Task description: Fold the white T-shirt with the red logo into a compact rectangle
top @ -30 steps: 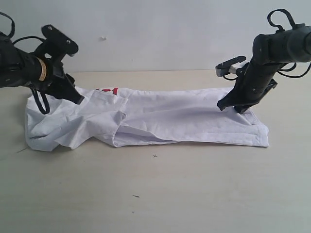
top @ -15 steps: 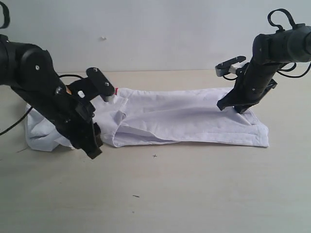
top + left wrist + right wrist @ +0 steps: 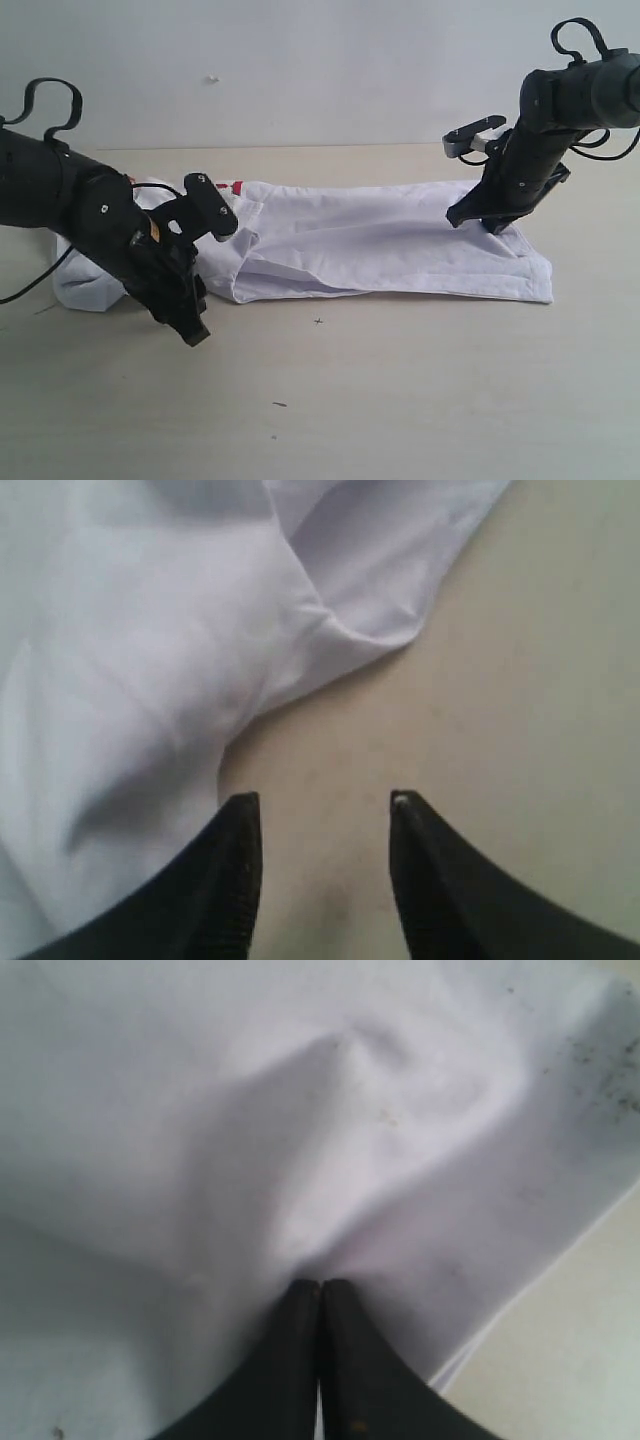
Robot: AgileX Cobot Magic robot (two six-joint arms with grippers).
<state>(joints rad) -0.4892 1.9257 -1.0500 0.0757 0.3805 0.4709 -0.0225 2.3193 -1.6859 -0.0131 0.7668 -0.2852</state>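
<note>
The white T-shirt [image 3: 380,245] lies folded into a long band across the table, bunched at its left end. Only a sliver of the red logo [image 3: 236,186] peeks out at the back fold. My left gripper [image 3: 195,330] hangs low at the shirt's front left edge. In the left wrist view it [image 3: 325,800] is open over bare table, with the cloth [image 3: 150,630] beside one finger and nothing between them. My right gripper [image 3: 490,222] is down on the shirt's right end. There it [image 3: 321,1285] is shut, with the cloth [image 3: 300,1110] puckered at its tips.
The beige table [image 3: 400,400] carries a few small dark specks [image 3: 318,321] in front of the shirt. A pale wall [image 3: 320,70] rises behind. The left arm's black cable [image 3: 30,280] trails off the left side.
My left arm swung from the shirt's back left corner down to its front left edge, hiding most of the bunched end. The right arm and the shirt's right half stayed still.
</note>
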